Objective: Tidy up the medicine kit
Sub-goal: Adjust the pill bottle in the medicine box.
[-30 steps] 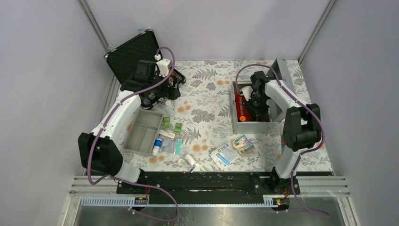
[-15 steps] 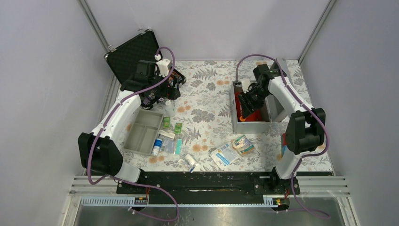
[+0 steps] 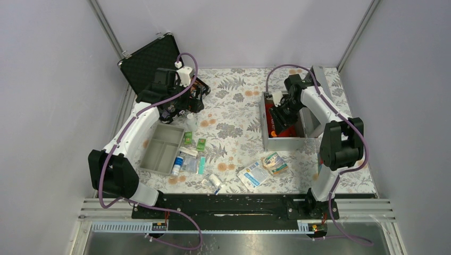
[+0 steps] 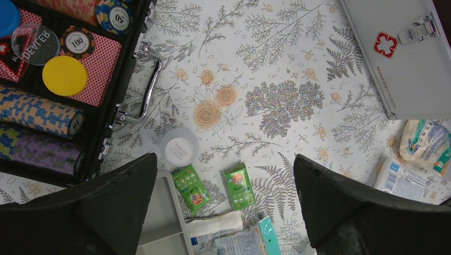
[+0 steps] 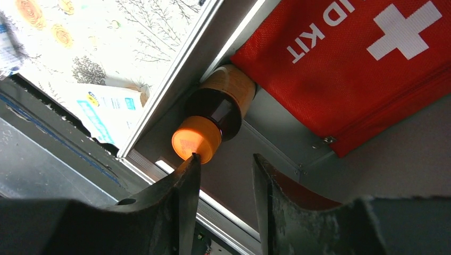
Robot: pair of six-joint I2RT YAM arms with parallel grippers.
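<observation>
The medicine kit (image 3: pixel 283 141) is a silver-grey metal box at the right of the table, with its lid open. Its closed side with a red cross shows in the left wrist view (image 4: pixel 409 64). Inside it lie a red first-aid pouch (image 5: pixel 361 69) and an amber bottle (image 5: pixel 223 103) with an orange cap, on its side in a corner next to the pouch. My right gripper (image 5: pixel 226 159) hovers inside the box (image 3: pixel 277 114), open and empty, one fingertip just by the cap. My left gripper (image 4: pixel 225 175) is wide open and empty above the cloth (image 3: pixel 181 109).
An open black case of poker chips (image 4: pixel 53 79) stands at the back left. A grey divided tray (image 3: pixel 159 150), two green sachets (image 4: pixel 191 188) (image 4: pixel 238 186), a white-capped jar (image 4: pixel 179 147) and several packets lie below my left gripper. Gauze packs (image 3: pixel 275 163) lie in front of the box.
My right gripper has risen slightly inside the box and shifted a little left and back, empty. The left arm has not moved.
</observation>
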